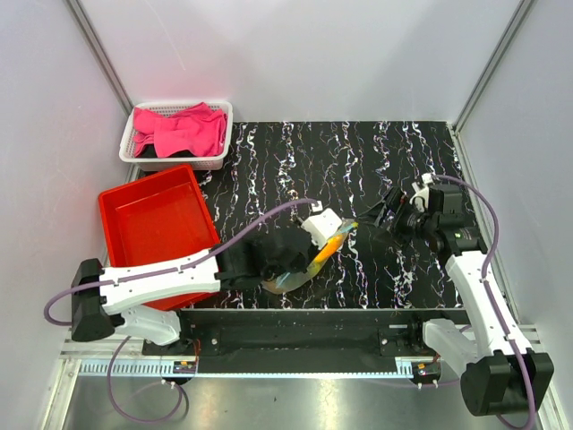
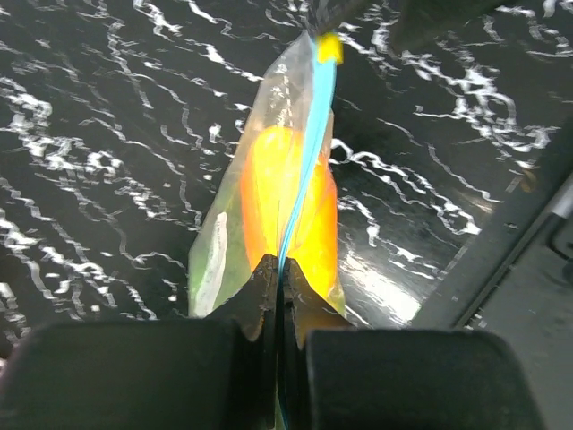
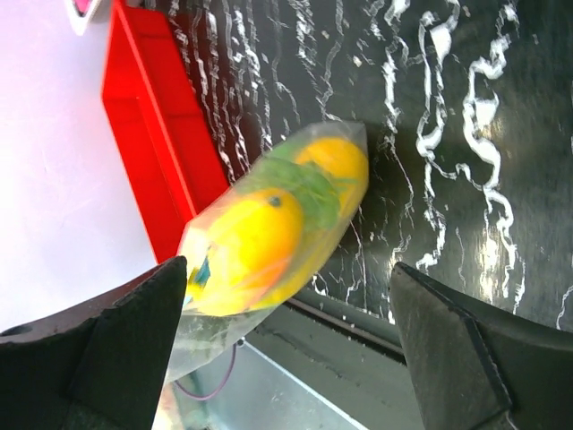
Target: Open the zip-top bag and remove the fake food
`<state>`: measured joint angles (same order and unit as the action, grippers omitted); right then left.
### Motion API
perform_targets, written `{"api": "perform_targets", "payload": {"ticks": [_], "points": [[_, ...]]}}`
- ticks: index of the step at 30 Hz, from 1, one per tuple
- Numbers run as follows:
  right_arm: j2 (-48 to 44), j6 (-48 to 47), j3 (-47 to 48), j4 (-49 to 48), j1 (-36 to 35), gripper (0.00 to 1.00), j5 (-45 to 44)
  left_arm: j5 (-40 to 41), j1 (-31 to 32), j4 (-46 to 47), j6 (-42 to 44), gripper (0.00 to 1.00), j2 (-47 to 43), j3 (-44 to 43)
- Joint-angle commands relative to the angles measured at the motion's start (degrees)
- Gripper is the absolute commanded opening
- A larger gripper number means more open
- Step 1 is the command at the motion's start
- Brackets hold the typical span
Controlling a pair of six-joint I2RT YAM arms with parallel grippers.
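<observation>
The left fingers (image 2: 255,309) pinch the blue strip (image 2: 309,152) of the bag (image 2: 264,170), the right fingers (image 3: 116,358) spread wide; its light, slippery film seems best held by that stiffer strip.

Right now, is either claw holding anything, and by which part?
The left claw is shut on the zip-top bag, pinching its blue zip strip. The right claw is open and holds nothing.

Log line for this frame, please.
left gripper: shut on bag zip edge | right gripper: open, near bag's far end | food: inside bag
</observation>
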<state>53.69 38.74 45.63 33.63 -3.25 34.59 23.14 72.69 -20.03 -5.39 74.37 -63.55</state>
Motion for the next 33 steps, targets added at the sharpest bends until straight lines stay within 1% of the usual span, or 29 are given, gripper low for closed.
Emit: {"api": "perform_targets", "payload": {"ticks": [1,5,7,8,9,10,11,12,13,14,15,16,17,19,20,21,22,23,26,31,33], "points": [[0.18,-4.63,6.39,-4.27,0.26,1.00,1.71,-8.97,-3.95,2.28,-2.08,0.00,-4.31,0.27],[0.28,-8.41,7.55,-7.51,0.17,1.00,5.40,-16.52,-7.73,2.19,-3.05,0.00,-6.51,1.15],[-2.00,-7.73,6.15,-10.67,0.17,1.00,6.19,-20.21,-10.10,2.02,-3.14,0.00,-6.95,1.06],[-3.84,-6.24,3.88,-20.00,0.26,1.00,7.15,-21.71,-11.06,1.75,-2.96,0.00,-7.13,0.97],[-7.69,-4.22,-2.32,-26.70,0.26,1.00,9.42,-22.77,-12.99,1.58,-2.70,0.00,-7.74,0.88],[-9.20,0.50,-4.99,-33.47,0.17,1.00,10.58,-27.40,-14.14,1.40,-2.44,0.00,-8.01,0.97],[-10.26,1.68,-6.85,-43.72,0.17,1.00,11.11,-29.53,-15.37,1.31,-2.43,0.00,-8.36,0.80],[-10.97,2.38,-9.56,-47.30,0.17,1.00,12.42,-31.81,-17.99,1.22,-2.35,0.00,-8.45,0.71],[-10.89,3.00,-10.46,-50.12,0.17,1.00,13.22,-35.49,-19.24,1.31,-2.61,0.00,-8.45,0.62],[-10.28,2.57,-10.99,-52.93,0.08,1.00,14.09,-37.70,-21.77,1.40,-2.70,0.00,-8.36,0.71],[-8.97,2.05,-11.61,-53.83,0.17,1.00,16.45,-39.99,-23.01,1.40,-2.61,0.00,-8.19,0.62],[-8.26,0.47,-11.96,-54.36,0.17,1.00,17.43,-44.53,-24.16,1.23,-2.52,0.00,-7.84,0.62],[-7.56,-0.24,-12.23,-55.07,0.17,0.98,18.49,-46.67,-26.26,1.31,-2.61,0.00,-7.84,0.71],[-5.63,-0.34,-14.06,-57.78,0.08,0.96,21.48,-50.97,-28.03,1.49,-2.61,0.00,-7.66,0.80],[-5.01,0.97,-15.20,-64.67,0.08,0.96,22.18,-52.04,-28.73,1.75,-2.61,0.00,-7.57,0.88],[-3.52,2.38,-18.00,-68.92,-0.44,0.97,22.62,-53.27,-30.13,2.19,-2.70,0.00,-7.57,1.06],[-2.46,5.09,-19.16,-77.40,-0.88,0.98,23.24,-55.89,-30.84,2.80,-2.87,0.00,-7.66,1.49],[-1.23,5.99,-19.95,-80.62,-2.02,0.97,23.68,-56.53,-31.37,3.59,-2.96,0.00,-8.01,2.19],[3.78,5.03,-21.02,-87.13,-4.04,0.96,23.25,-57.85,-33.04,4.47,-3.58,0.00,-8.71,3.43],[10.55,-1.20,-20.31,-87.77,-6.25,0.92,22.98,-62.59,-36.56,5.79,-5.86,0.00,-8.89,4.40],[12.39,-1.65,-20.49,-88.82,-6.33,0.90,23.94,-63.30,-37.18,6.23,-6.47,0.00,-8.02,4.40]]}}
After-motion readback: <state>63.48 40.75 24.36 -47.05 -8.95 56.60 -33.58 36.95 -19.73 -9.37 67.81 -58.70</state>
